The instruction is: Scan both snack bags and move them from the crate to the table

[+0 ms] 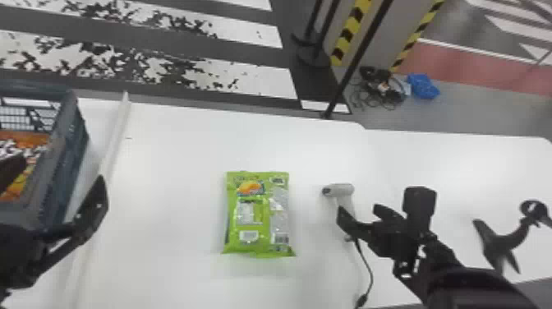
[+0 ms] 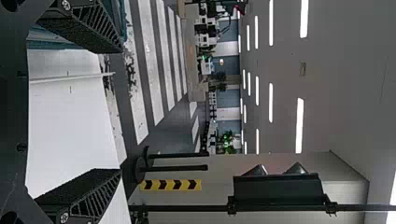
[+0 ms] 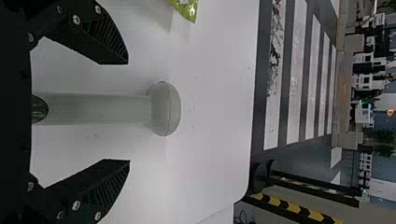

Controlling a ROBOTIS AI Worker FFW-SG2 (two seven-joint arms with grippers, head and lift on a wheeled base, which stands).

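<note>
A green snack bag lies flat on the white table; its corner shows in the right wrist view. Orange packaging is inside the blue-grey crate at the far left. My left gripper is over the crate's near right side, its fingers spread and empty; in the left wrist view the gripper is open as well. My right gripper is at the handle of the grey scanner. In the right wrist view, the gripper stands open with the scanner's handle between its fingers, untouched.
A black stand is on the table at the right, beyond the right gripper. The scanner's cable trails toward the front edge. A pale strip runs along the table beside the crate.
</note>
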